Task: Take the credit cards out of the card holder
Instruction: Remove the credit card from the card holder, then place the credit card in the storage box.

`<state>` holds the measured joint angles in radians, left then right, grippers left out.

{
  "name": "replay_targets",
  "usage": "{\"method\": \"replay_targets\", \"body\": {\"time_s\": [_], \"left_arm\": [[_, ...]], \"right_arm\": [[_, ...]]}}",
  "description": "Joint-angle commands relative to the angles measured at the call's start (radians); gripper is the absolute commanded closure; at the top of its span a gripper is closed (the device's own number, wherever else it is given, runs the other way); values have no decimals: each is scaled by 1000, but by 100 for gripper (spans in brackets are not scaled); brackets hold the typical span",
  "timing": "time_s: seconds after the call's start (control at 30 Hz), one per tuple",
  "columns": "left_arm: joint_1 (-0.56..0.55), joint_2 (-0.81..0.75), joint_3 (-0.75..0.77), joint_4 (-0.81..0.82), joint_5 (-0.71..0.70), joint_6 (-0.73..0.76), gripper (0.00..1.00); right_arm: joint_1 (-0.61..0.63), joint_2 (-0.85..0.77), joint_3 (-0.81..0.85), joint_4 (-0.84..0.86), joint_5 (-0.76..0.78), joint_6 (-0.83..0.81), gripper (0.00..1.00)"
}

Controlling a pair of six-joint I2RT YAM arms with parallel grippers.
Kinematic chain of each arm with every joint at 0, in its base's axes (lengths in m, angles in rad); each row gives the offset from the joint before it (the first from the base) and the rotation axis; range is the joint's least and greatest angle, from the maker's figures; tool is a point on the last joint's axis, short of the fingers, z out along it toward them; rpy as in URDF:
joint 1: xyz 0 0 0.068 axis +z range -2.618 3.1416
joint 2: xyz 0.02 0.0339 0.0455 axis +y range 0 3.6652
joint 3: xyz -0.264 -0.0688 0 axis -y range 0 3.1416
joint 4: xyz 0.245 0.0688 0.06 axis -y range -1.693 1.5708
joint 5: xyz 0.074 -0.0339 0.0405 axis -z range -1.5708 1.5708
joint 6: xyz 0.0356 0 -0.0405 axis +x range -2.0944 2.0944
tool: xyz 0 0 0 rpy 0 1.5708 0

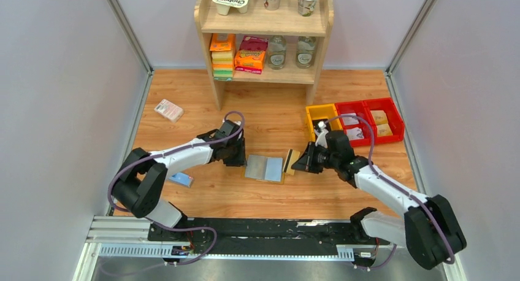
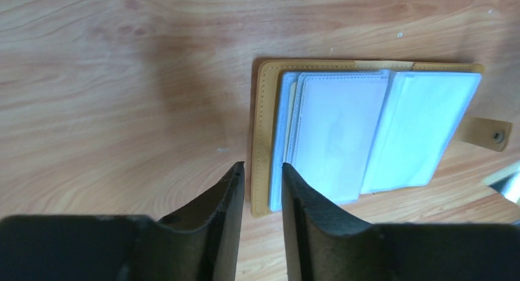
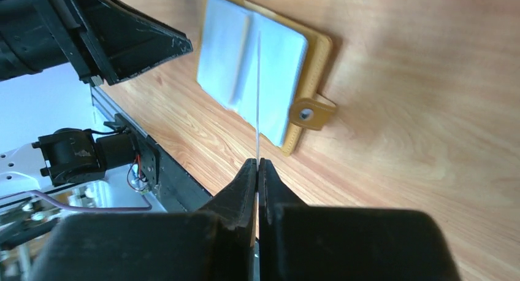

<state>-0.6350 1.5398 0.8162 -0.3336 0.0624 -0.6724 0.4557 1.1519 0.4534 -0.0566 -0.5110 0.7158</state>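
Observation:
The tan card holder [image 1: 265, 168] lies unfolded on the wooden table, its grey-blue sleeves [image 2: 343, 127] facing up and its snap strap [image 3: 309, 112] sticking out on the right. My left gripper [image 2: 262, 167] hovers at the holder's left edge with its jaws a small way apart and nothing between them. My right gripper [image 3: 258, 162] is shut on a thin credit card [image 3: 257, 109], seen edge-on in the right wrist view. In the top view that card [image 1: 290, 161] is clear of the holder, just to its right, with my right gripper [image 1: 302, 161] behind it.
A wooden shelf [image 1: 263, 23] with packets and jars stands at the back. Yellow [image 1: 322, 115] and red [image 1: 368, 118] bins sit at the right. A pink-white packet [image 1: 168, 110] lies far left, and a blue bar [image 1: 181, 180] lies under the left arm.

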Motion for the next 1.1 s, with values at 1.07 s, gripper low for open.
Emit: {"method": "replay_targets", "body": {"time_s": [1.07], "left_arm": [[173, -474, 143, 28, 412, -474, 23]], "right_arm": [[910, 206, 438, 359, 1582, -1325, 100]]}}
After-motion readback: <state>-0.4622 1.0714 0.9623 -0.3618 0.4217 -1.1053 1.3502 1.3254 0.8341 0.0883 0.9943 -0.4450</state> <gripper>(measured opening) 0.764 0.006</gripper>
